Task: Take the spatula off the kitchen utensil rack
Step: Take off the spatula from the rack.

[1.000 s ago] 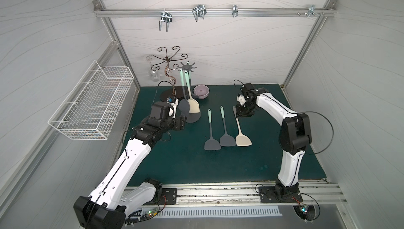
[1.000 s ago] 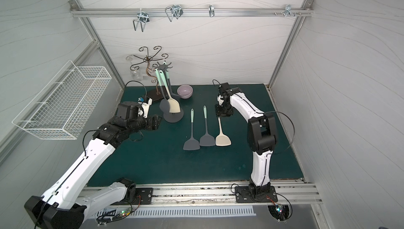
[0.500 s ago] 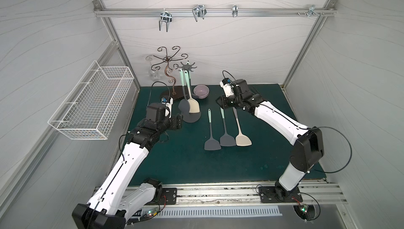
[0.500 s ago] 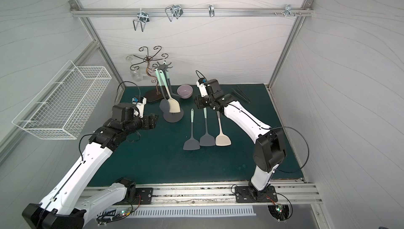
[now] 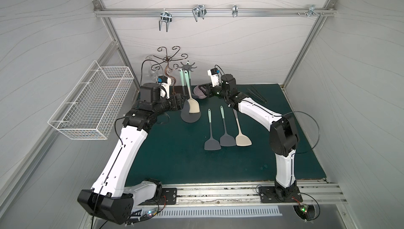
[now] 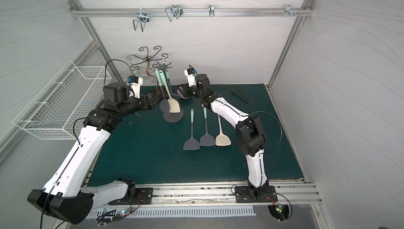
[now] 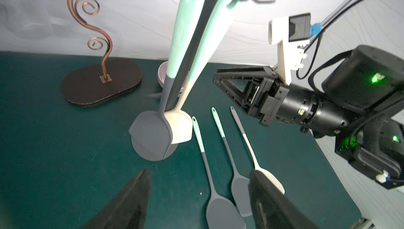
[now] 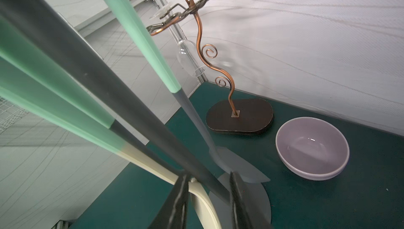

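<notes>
- Moved since a second ago: my right arm, swung from the right part of the desk across to the rack. My left arm has shifted only a little and sits at the rack's other flank.
- Kitchen utensil rack (image 5: 188, 66): tall matte dark-grey stand with a round flat base, thin pole and a star of short prongs. It stands upright at the rear of the dark-green desk (image 5: 175, 162), near the brown curly-wire stand (image 7: 87, 86).
- Task's thing, two candidates, both hung on the prongs: the cream-headed spatula with mint-green handle (image 5: 193, 107) and the grey-headed spatula with mint-green handle (image 7: 148, 129). I cannot tell which one is meant.
- Long axis: near upright and slightly leaning. Handle loops sit on the prongs and the heads hang low over the rack's base.
- Right jaws: parted narrowly, grasping nothing. The fingertips (image 8: 180, 197) sit just short of the cream-headed spatula's pale neck, which crosses directly ahead of them.
- Left jaws: spread wide, empty. From the fingertips (image 7: 135, 195) the two heads hang ahead, the grey one nearer.
- Nearer arm, judged: the right for the cream shaft, the left only for the heads.
- Coming move, judged: clench on a shaft, then lift along its axis until the loop clears the prong tip. A sideways pull could tip the rack.
- Not of the task: three spatulas (image 5: 227, 139) lying side by side on the desk, and a lilac bowl (image 8: 312, 149).
</notes>
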`<action>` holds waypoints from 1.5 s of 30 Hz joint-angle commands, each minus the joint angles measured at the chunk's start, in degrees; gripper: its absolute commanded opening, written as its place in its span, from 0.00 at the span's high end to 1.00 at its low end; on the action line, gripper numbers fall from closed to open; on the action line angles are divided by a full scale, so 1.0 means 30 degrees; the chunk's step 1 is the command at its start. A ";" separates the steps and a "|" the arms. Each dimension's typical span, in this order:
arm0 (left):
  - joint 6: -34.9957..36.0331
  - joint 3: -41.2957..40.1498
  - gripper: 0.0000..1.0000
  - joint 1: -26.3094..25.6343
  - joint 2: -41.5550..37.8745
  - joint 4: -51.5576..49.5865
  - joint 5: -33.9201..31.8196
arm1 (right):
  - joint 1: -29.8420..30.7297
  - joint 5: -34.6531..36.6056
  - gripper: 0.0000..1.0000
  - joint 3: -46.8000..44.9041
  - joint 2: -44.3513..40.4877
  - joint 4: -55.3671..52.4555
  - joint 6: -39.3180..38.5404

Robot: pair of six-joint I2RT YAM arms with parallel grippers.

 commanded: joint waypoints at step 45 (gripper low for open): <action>0.3523 0.1172 0.66 0.3753 0.7190 0.8938 0.9289 | 0.1649 0.4597 0.65 0.1324 -0.2632 -0.3974 0.0734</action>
